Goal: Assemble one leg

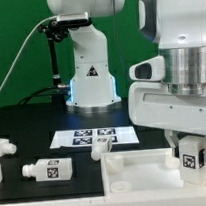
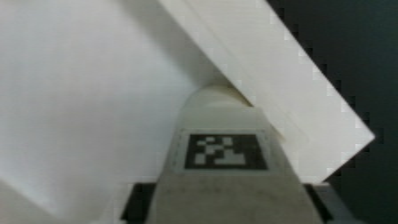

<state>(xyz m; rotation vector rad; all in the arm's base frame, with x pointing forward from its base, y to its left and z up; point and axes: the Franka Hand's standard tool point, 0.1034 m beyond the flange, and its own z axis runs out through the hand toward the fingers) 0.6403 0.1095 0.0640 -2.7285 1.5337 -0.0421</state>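
Black table [image 1: 33,132] and green backdrop fill the exterior view; beyond the white tray [image 1: 147,173] lies the marker board [image 1: 94,138]. Above the tray's near-right corner, the gripper [image 1: 193,160] clamps a tagged leg [image 1: 187,157]. Beside the tray lies another leg [image 1: 48,170].

Wrist view: the leg [image 2: 222,150], pinched between both fingers [image 2: 139,200], points down at the tray [image 2: 89,90].

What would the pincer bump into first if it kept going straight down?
Most likely the big white tray-shaped part. The pincer holds a leg pointing down at it, so the leg's tip would probably touch first, though the depth is unclear.
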